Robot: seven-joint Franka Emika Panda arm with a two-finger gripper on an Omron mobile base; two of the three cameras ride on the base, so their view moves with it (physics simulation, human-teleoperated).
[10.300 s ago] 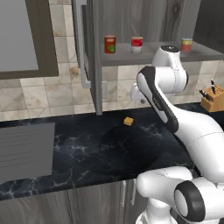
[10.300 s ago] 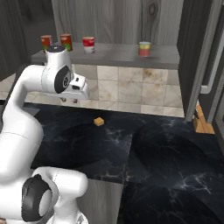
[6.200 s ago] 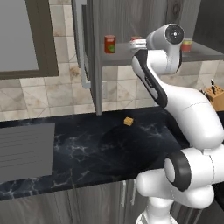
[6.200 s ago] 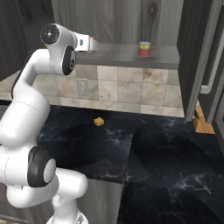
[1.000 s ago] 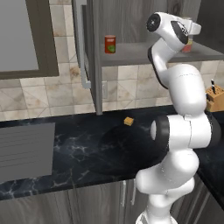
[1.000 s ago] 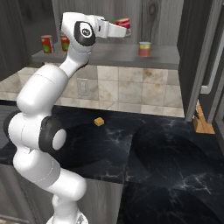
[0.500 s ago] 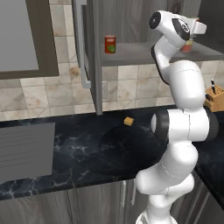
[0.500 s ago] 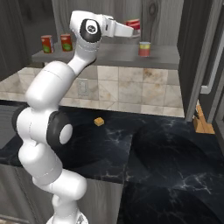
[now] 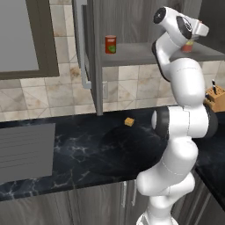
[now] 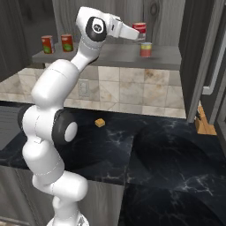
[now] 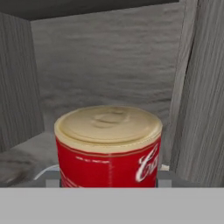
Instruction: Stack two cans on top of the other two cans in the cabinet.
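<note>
Right base view showed the gripper (image 10: 140, 34) raised inside the cabinet (image 10: 163, 15), pinching a red can with a white band (image 10: 139, 30). I noted that can held in the air above the red-and-yellow can (image 10: 146, 49), which stood upright on the shelf board (image 10: 110, 55). Two more red cans (image 10: 56, 43) stood side by side at the shelf's far left end. Hand view showed the held can (image 11: 108, 146) upright between the fingers.
</note>
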